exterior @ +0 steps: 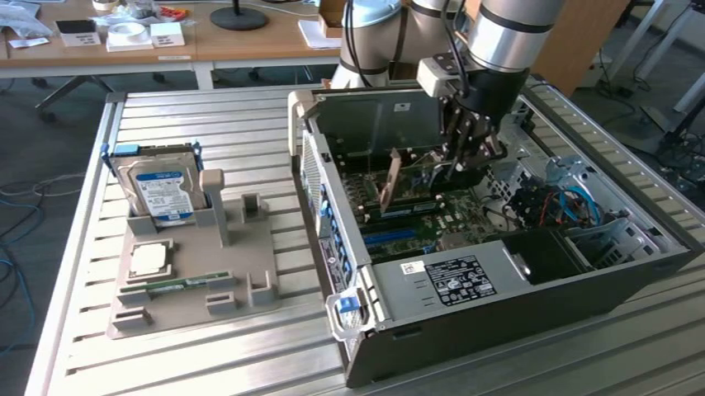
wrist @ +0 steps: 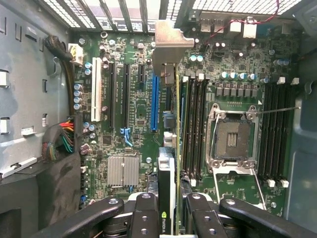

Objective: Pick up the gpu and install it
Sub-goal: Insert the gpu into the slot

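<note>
My gripper (exterior: 468,161) reaches down into the open computer case (exterior: 330,247) and is shut on the gpu (exterior: 392,181), which it holds on edge above the motherboard (exterior: 402,235). In the wrist view the gpu (wrist: 167,183) runs edge-on away from my gripper (wrist: 170,210), with its pale metal bracket (wrist: 167,49) at the far end by the case's rear slots. One black finger (wrist: 143,208) presses on each side of the card, near its NVIDIA label. The card hangs between the blue expansion slot (wrist: 154,101) and the black memory slots (wrist: 193,129). Whether it touches the board I cannot tell.
A silver hard drive (exterior: 160,190) stands in a grey fixture (exterior: 220,256) at the exterior view's left, with a CPU chip (exterior: 149,260) and a green RAM stick (exterior: 182,285). Inside the case are the power supply (exterior: 474,276), cable bundles (wrist: 62,139) and the open CPU socket (wrist: 233,134).
</note>
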Robot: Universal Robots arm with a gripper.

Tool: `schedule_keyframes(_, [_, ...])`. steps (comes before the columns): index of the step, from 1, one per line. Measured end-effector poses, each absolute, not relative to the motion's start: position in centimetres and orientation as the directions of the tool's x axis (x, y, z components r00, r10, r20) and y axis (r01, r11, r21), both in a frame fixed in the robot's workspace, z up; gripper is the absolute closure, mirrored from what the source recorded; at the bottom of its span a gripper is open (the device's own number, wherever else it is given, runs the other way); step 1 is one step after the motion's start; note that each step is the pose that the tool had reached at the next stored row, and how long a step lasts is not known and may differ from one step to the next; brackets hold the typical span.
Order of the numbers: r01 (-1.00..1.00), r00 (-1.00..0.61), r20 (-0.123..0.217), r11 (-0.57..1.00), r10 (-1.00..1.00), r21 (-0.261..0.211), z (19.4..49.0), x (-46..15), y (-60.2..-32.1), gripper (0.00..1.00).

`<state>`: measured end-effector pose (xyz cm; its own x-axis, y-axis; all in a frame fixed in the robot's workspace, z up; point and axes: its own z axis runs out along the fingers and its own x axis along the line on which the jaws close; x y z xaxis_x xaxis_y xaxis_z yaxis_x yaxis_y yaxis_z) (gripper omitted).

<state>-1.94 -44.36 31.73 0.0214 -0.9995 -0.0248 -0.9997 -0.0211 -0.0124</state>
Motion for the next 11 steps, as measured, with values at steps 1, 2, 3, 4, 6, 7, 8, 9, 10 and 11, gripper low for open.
schedule_keyframes(1, [-1.0,0.022,-0.025,-0.022,-0.999,-0.013,31.65,-1.97,-44.36,0.73])
schedule_keyframes(2, [-1.0,0.023,-0.024,-0.023,-0.999,-0.014,31.56,-1.98,-44.36,0.73])
schedule_keyframes(3, [-1.0,0.023,-0.024,-0.023,-0.999,-0.015,31.45,-2.0,-44.36,0.73])
schedule_keyframes(4, [-1.0,0.024,-0.024,-0.023,-0.999,-0.016,31.35,-2.02,-44.36,0.73])
schedule_keyframes(6, [-1.0,0.025,-0.024,-0.024,-0.999,-0.017,31.17,-2.06,-44.36,0.73])
schedule_keyframes(7, [-1.0,0.025,-0.024,-0.024,-0.999,-0.017,31.11,-2.08,-44.36,0.73])
schedule_keyframes(8, [-1.0,0.025,-0.024,-0.024,-0.999,-0.017,31.11,-2.11,-44.36,0.73])
schedule_keyframes(9, [-1.0,0.025,-0.024,-0.024,-0.999,-0.017,31.09,-2.12,-44.38,0.73])
schedule_keyframes(10, [-1.0,0.025,-0.024,-0.024,-0.999,-0.017,31.08,-2.14,-44.43,0.73])
schedule_keyframes(11, [-1.0,0.025,-0.024,-0.024,-0.999,-0.017,31.07,-2.15,-44.48,0.73])
